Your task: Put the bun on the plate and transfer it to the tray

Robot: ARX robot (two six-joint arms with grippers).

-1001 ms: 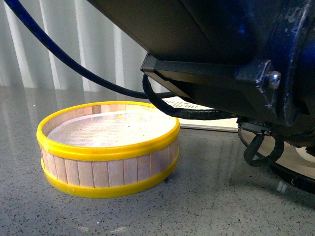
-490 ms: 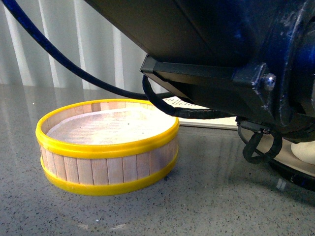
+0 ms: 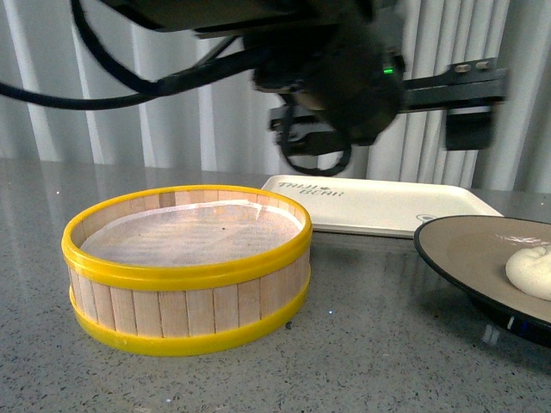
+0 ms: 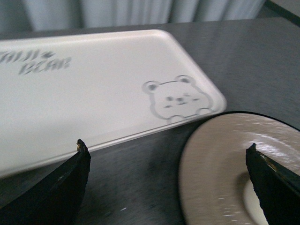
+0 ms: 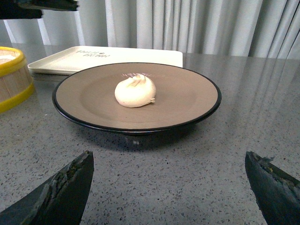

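Observation:
The white pleated bun [image 5: 136, 91] lies near the middle of the beige plate [image 5: 187, 93] with the black rim; both show at the right edge of the front view, bun [image 3: 532, 271] on plate [image 3: 465, 245]. The cream tray [image 3: 379, 205] lies flat behind the plate. My left gripper [image 4: 167, 146] is open and empty, hovering above the gap between the tray [image 4: 93, 89] and the plate [image 4: 215, 168]; a sliver of the bun [image 4: 251, 206] shows by one finger. My right gripper [image 5: 168, 155] is open and empty, low over the table in front of the plate.
A wooden steamer basket with yellow rims [image 3: 185, 267], paper-lined, stands on the grey speckled table left of the plate; it also shows in the right wrist view [image 5: 14, 79]. The left arm [image 3: 336, 77] hangs high above the tray. White curtains close the back.
The left arm, which filled the right of the front view close to the camera, has risen and moved back. The plate with the bun and the whole tray now show.

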